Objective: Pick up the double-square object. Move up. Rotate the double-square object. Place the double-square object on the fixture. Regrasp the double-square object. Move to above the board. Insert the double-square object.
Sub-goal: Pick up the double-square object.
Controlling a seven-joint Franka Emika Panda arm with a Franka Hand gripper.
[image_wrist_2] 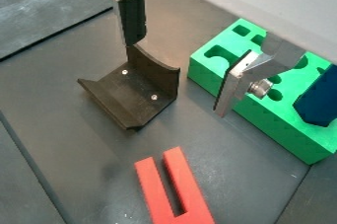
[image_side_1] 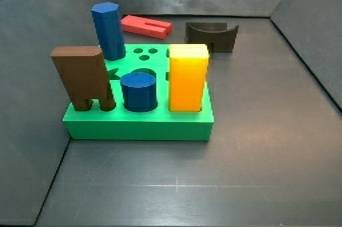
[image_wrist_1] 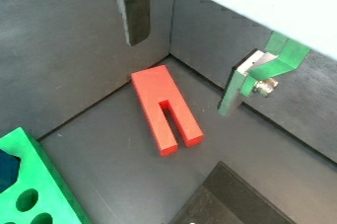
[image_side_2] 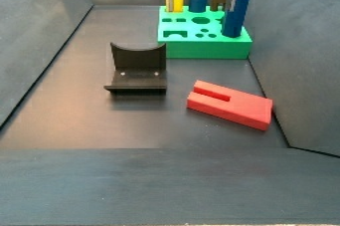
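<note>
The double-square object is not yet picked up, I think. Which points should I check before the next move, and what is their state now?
1. The double-square object lies flat on the floor, with nothing touching it: ok.
2. The gripper hangs above the floor with its jaws open and nothing between them: ok.
3. The gripper is centred over the double-square object: cannot tell, since the block sits between the fingers in one wrist view and off to the side in the other.
4. The fixture stands upright and its curved notch is empty: ok.
5. The board has open holes: ok. Which one fits the object: cannot tell.
</note>
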